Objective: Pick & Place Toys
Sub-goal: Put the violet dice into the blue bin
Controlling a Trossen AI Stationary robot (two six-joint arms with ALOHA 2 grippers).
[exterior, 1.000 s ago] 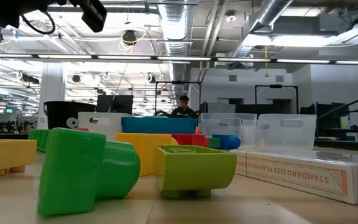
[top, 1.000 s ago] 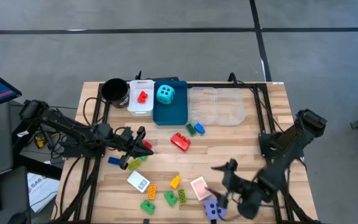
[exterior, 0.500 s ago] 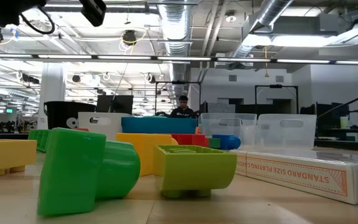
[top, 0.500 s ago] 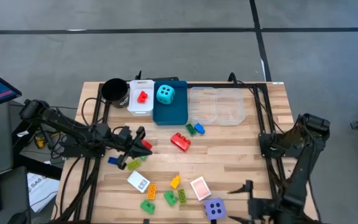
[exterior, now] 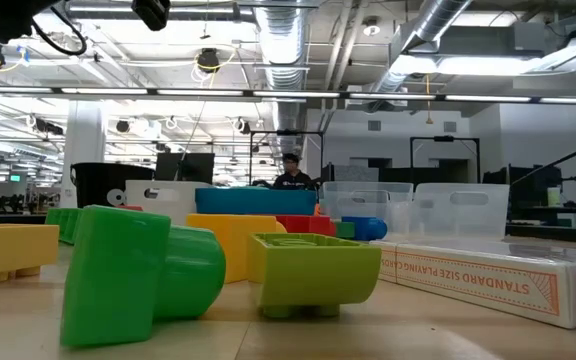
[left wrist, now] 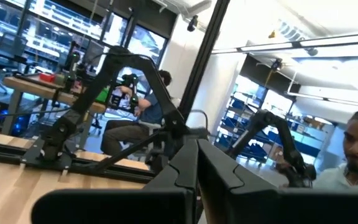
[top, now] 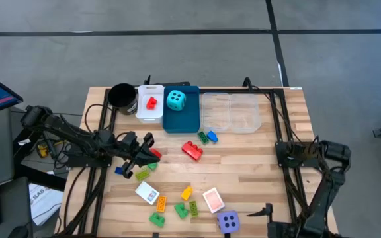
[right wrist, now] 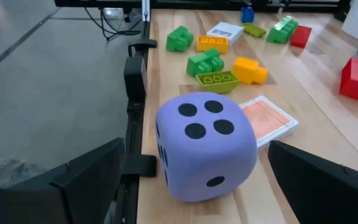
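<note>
Progress: early. High view, upper middle of frame: one red brick [top: 151, 102] lies in the white tray [top: 149, 112], the cyan die [top: 175, 100] sits in the blue tray [top: 181, 118]. The clear tray [top: 231, 114] to their right looks empty. The black cup [top: 121, 96] stands left of the white tray.

Left to do, loose on the worktop [top: 256, 158]: large red brick [top: 192, 150] with a green and a blue brick [top: 211, 137] just beside it, centre frame; lower centre, a white card [top: 147, 193], orange brick [top: 161, 203], yellow brick [top: 186, 193], green bricks [top: 157, 219], pink card [top: 212, 199]; purple die [top: 228, 221] at the bottom edge.

Left pincer [top: 147, 157]: left of centre, high over a blue brick [top: 121, 170] and a yellow-green brick [top: 141, 174], red showing at its tips. Holding or merely over something: cannot tell. The left wrist view shows the fingers drawn close together but not what lies between them.

Right pincer [right wrist: 191, 180]: lower right corner of the high view, largely out of frame. The right wrist view supplies what is missing: fingers spread wide, nothing held, the purple die [right wrist: 205, 144] standing between them on the worktop edge, pink card [right wrist: 268, 119] just behind.

Low view: near bricks, a big green one [exterior: 138, 270], trays behind, and a person far back in the room.
</note>
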